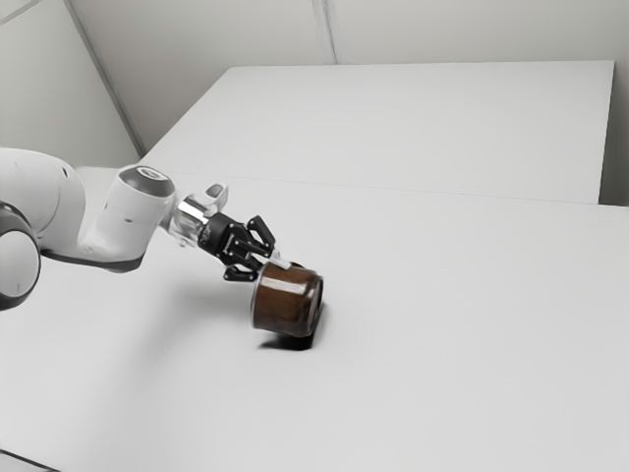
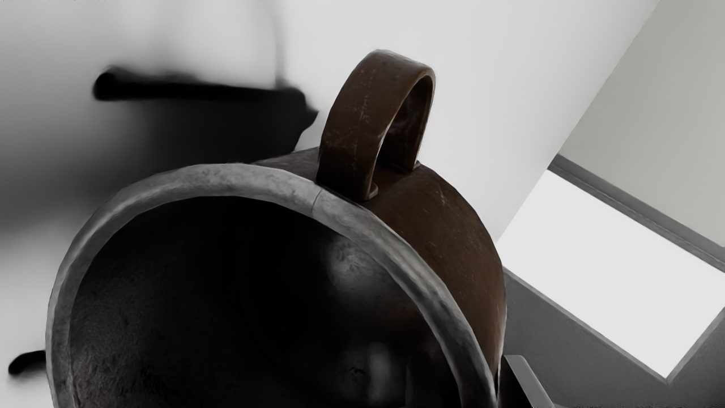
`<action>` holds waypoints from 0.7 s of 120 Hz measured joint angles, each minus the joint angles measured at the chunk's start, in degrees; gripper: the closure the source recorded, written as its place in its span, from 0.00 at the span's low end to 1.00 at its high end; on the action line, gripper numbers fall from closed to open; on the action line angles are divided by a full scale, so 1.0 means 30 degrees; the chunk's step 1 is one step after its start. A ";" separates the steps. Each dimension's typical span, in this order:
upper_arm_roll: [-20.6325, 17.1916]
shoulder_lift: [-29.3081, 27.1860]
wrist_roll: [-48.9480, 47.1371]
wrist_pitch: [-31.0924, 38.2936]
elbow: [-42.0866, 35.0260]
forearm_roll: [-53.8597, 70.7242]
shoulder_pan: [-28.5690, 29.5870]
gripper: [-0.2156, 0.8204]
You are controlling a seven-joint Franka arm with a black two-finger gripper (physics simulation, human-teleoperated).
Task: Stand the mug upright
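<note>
The brown mug [image 1: 285, 300] is on its side and tilted in the exterior view, low over the table, with a dark shadow under it. At its upper left edge is the black gripper [image 1: 274, 260], overlapping the mug there. The wrist view looks into the dark mouth of the mug [image 2: 459, 243], past its grey rim, and the handle sticks out from the outer wall. Beside that outer wall, part of the gripper [image 2: 524, 381] is visible. Whether the mug's lower side touches the table is hard to tell.
A white table [image 1: 442, 324] extends beyond the mug to the exterior view's right, and a seam crosses it farther back. Pale walls [image 1: 472, 29] stand behind the table. The arm reaches in from the exterior view's left.
</note>
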 joint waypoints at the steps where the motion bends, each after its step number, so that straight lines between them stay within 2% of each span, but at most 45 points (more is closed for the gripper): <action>1: -0.0013 0.0000 0.0007 0.0000 0.0015 0.0001 0.0000 0.82; 15: -0.0238 -0.0005 0.0086 0.0071 0.0136 -0.0041 -0.0025 0.89; 40: -0.0559 -0.0472 0.0043 0.0295 0.0792 0.1035 -0.0233 0.93; 56: -0.1513 -0.1652 -0.0126 0.1495 0.1102 0.5434 -0.0965 0.94; 84: -0.2156 -0.2691 -0.0687 0.4123 0.1006 1.3777 -0.1942 0.95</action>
